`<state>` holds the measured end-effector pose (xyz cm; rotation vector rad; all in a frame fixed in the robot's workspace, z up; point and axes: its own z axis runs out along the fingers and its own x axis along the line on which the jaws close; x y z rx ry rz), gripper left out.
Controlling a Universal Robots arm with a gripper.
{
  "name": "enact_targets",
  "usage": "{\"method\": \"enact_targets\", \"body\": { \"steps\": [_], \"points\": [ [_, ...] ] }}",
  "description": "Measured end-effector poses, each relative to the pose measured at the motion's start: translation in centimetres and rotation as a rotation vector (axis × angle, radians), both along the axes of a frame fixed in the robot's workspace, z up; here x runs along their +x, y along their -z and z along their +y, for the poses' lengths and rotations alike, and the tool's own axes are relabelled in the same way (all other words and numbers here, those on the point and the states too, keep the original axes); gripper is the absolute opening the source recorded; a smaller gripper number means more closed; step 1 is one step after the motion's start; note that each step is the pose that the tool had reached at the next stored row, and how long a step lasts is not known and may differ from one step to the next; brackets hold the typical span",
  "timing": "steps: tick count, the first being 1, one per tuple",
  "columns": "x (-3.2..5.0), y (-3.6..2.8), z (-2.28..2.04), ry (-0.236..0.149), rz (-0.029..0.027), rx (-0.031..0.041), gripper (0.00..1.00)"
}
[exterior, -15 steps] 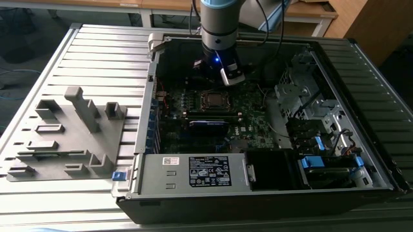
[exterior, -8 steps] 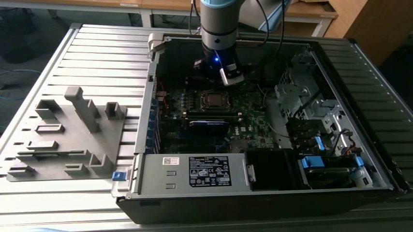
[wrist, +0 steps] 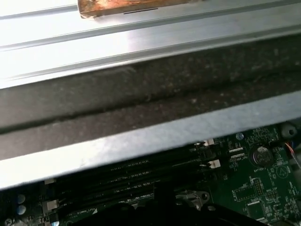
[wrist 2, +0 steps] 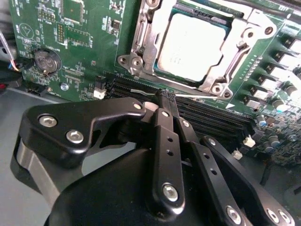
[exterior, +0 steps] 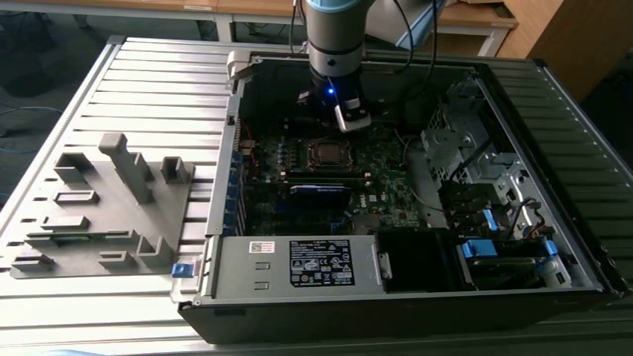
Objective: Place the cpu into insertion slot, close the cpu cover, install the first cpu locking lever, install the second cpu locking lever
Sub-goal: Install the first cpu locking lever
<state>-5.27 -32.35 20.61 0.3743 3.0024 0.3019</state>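
Exterior view: the arm [exterior: 334, 37], at twelve o'clock from the insertion slot [exterior: 327, 153], runs out past the picture's edge. The slot is too small there to tell what sits in it. The computer case [exterior: 396, 319] is clipped by the edge at four o'clock from the slot.

Second wrist view: the gripper [wrist 2: 165, 97] hides part of the memory slots [wrist 2: 211, 120], and the cpu cover [wrist 2: 141, 42] is cut by the edge.

First wrist view: a blurred case wall [wrist: 150, 94] hides much of the motherboard [wrist: 254, 188].
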Motion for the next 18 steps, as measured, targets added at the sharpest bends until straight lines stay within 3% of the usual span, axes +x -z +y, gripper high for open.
{"method": "enact_targets", "body": {
  "steps": [7, 18],
  "points": [
    [-0.01, 0.07, 0.01, 0.059, 0.0, 0.0, 0.11],
    [-0.1, 0.14, 0.28, 0.098, -0.0001, 0.0002, 0.11]
  ]
}}
